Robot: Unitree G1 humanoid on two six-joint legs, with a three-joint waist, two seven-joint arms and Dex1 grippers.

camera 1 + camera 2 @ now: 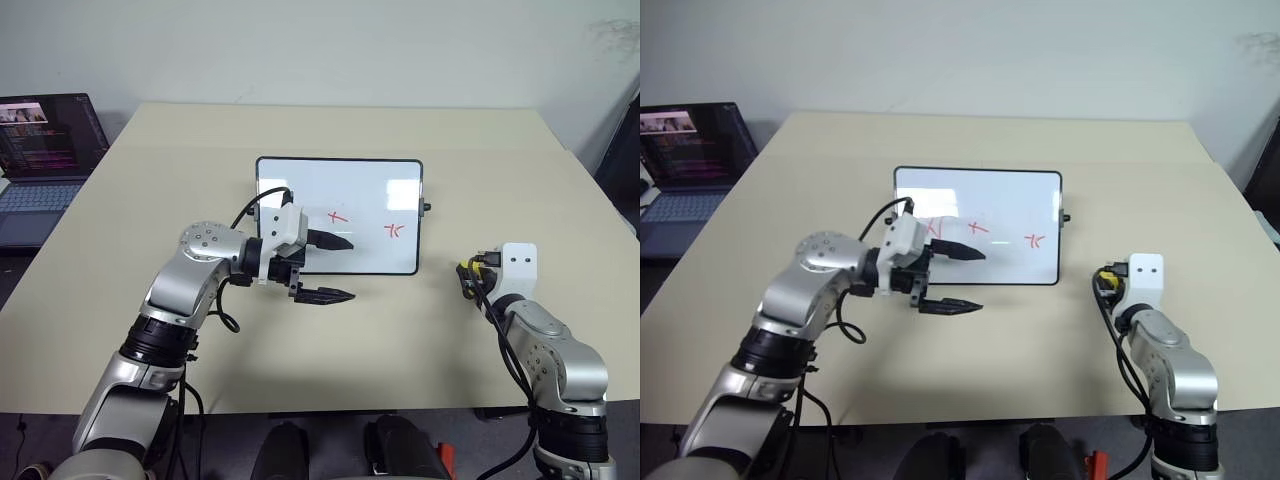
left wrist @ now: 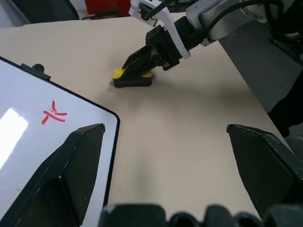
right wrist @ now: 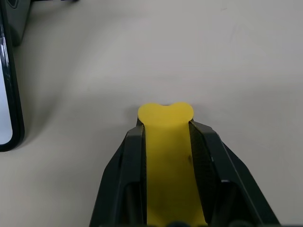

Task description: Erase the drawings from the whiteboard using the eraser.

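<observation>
The whiteboard [image 1: 370,190] stands tilted in the middle of the table. It carries red drawings [image 1: 338,216], among them a cross [image 1: 394,231] near its right end. My left gripper [image 1: 351,269] hovers open over the board's near edge, pointing right, and partly covers a scribble [image 1: 933,228]. The yellow eraser [image 3: 165,156] with its black base [image 2: 133,83] rests on the table to the right of the board. My right gripper [image 3: 166,128] is shut on it, a finger pressed against each long side.
A laptop [image 1: 45,150] with a lit screen stands off the table's far left corner. The tan table [image 1: 330,350] stretches around the board. A small black knob [image 1: 427,208] sticks out of the board's right side.
</observation>
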